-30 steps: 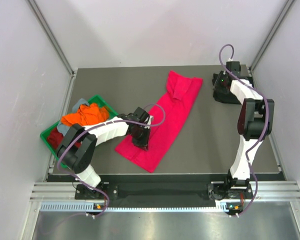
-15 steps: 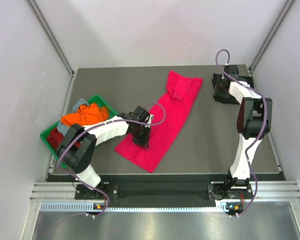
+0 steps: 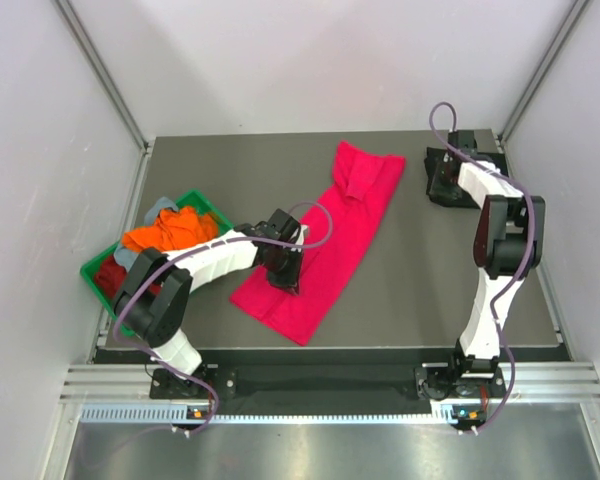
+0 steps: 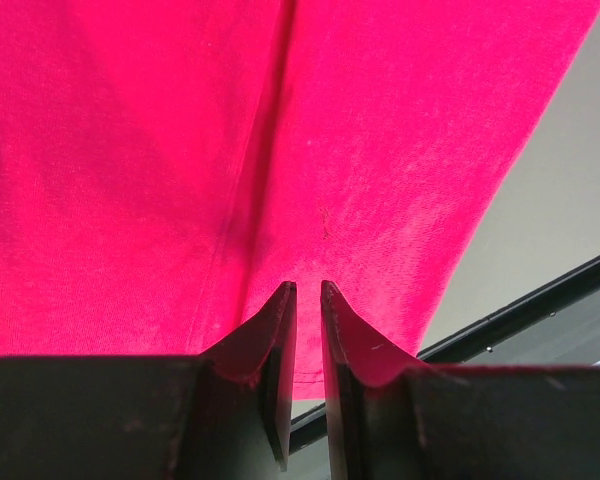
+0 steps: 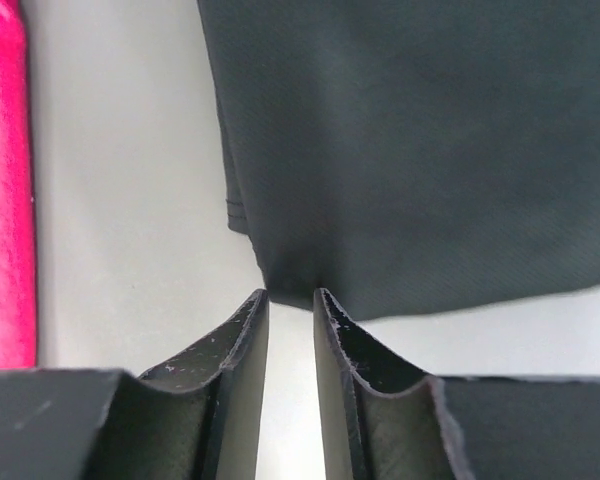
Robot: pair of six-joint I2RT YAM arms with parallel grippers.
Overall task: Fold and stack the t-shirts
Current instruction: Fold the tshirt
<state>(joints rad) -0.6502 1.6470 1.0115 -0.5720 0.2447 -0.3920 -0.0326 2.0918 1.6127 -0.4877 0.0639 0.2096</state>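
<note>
Early going, I judge: the pink tee (image 3: 325, 235) lies as a long strip on the bench (image 3: 410, 290), not yet folded across. More tees (image 3: 170, 232) wait in the tray (image 3: 88, 270). The left end effector (image 4: 305, 290), nearly closed, presses on the pink tee; I cannot tell if it has a grip. The right end effector (image 5: 290, 295), open a slit and empty, is at the black tee (image 5: 410, 150), far right.

1. The bright pink-red cloth t-shirt (image 4: 130, 150) runs off the top and left edges of the left wrist view. Whether the left gripper (image 4: 305, 290) pinches its crease cannot be told.
2. The black cloth t-shirt (image 5: 430, 150) is cut off by the top and right edges of the right wrist view.
3. In the green plastic tray (image 3: 92, 268), the crumpled orange t-shirt (image 3: 170, 228) buries most of the dark red t-shirt (image 3: 108, 275) and the grey-blue t-shirt (image 3: 160, 207).
</note>
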